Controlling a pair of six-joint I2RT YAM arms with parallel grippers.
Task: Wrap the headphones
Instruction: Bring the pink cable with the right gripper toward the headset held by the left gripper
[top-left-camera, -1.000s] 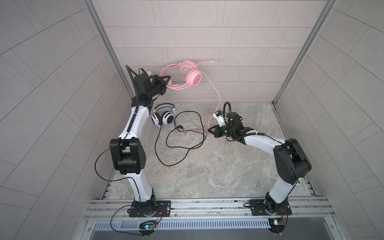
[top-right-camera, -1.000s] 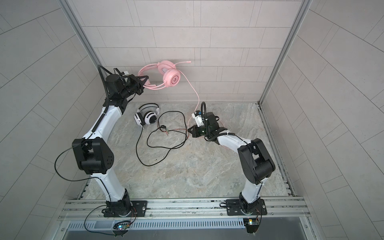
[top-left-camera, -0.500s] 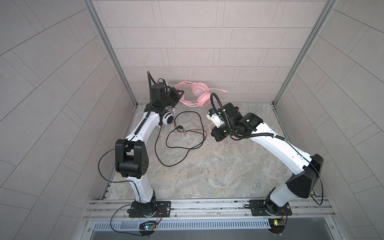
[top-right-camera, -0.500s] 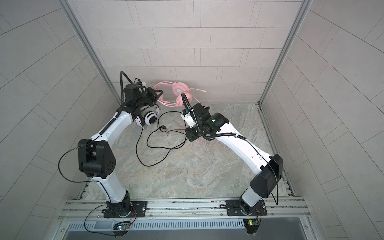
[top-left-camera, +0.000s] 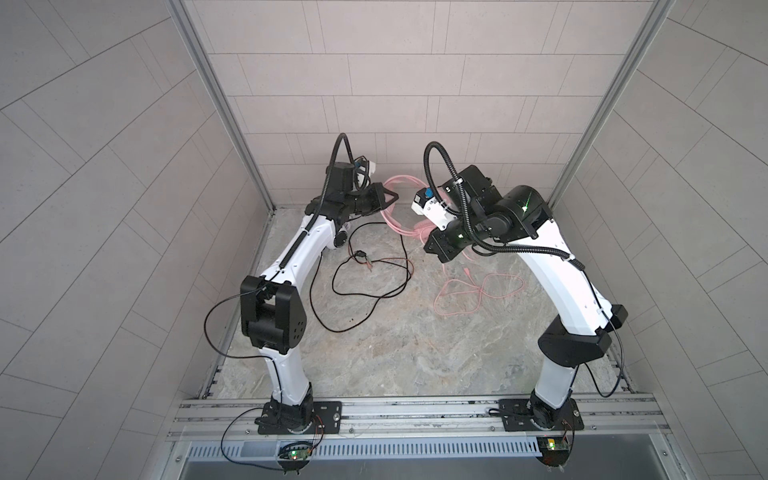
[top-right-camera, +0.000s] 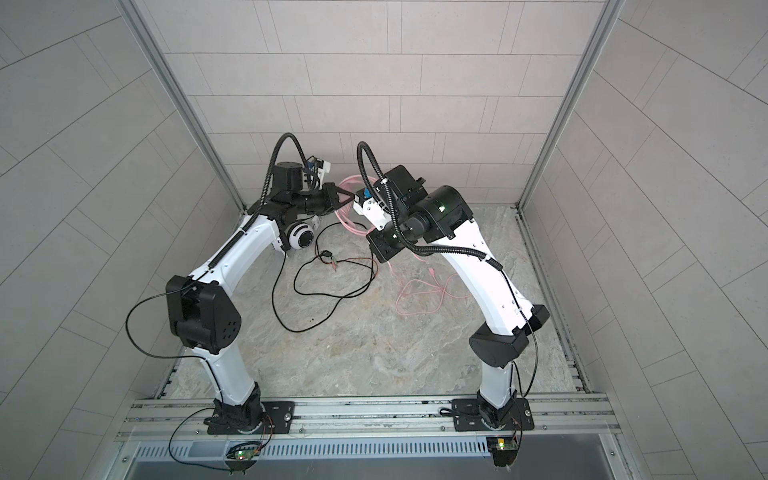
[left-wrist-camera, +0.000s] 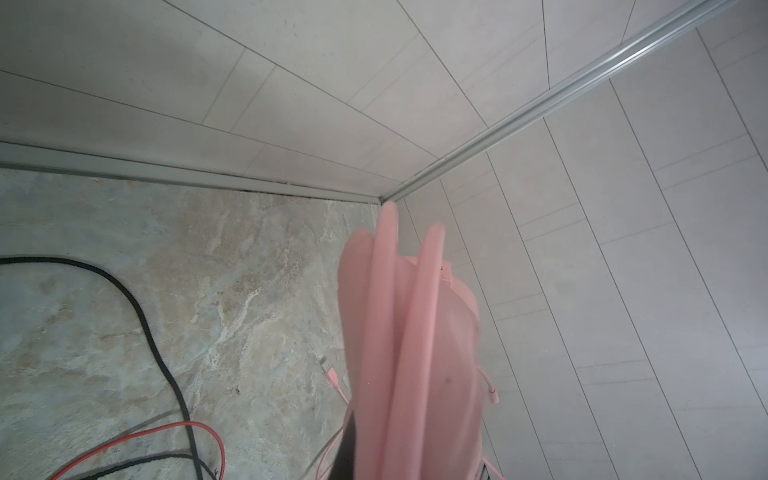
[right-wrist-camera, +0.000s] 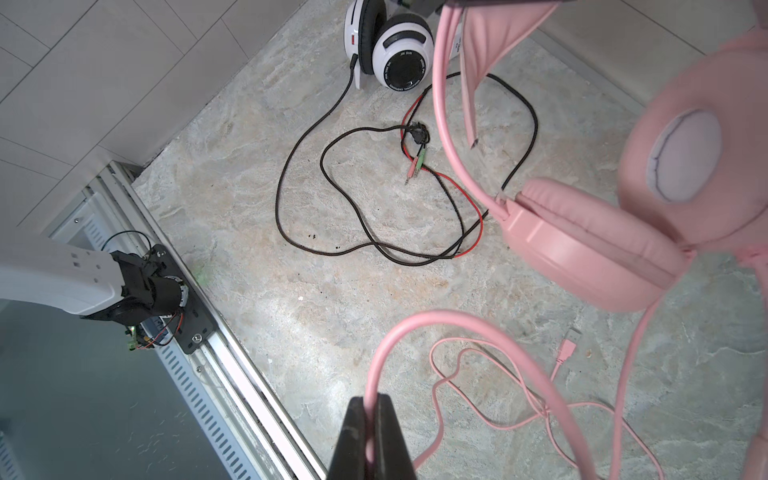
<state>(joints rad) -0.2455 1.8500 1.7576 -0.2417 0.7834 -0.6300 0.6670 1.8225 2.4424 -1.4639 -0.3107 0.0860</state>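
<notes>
My left gripper (top-left-camera: 388, 195) (left-wrist-camera: 415, 469) is shut on the headband of the pink headphones (left-wrist-camera: 399, 332), held above the floor near the back wall. Their ear cups (right-wrist-camera: 594, 257) hang close before the right wrist camera. My right gripper (right-wrist-camera: 371, 401) is shut on the thin pink cable (right-wrist-camera: 419, 328), which arcs up to the headset. The rest of that cable lies in loose loops on the floor (top-left-camera: 478, 291) (top-right-camera: 424, 291). The white-and-black headphones (right-wrist-camera: 395, 54) (top-right-camera: 300, 237) stand on the floor by the left arm, with their black cable (top-left-camera: 365, 291) sprawled in front.
Thin red wires and small audio plugs (right-wrist-camera: 417, 162) lie tangled in the black cable. A pink USB plug (right-wrist-camera: 567, 347) rests on the stone floor. Tiled walls close in the back and both sides. A metal rail (top-left-camera: 415, 409) with both arm bases runs along the front.
The left gripper has come down from high on the back wall toward the middle with the pink headphones. The right arm has risen from the floor, lifting the pink cable up beside them.
</notes>
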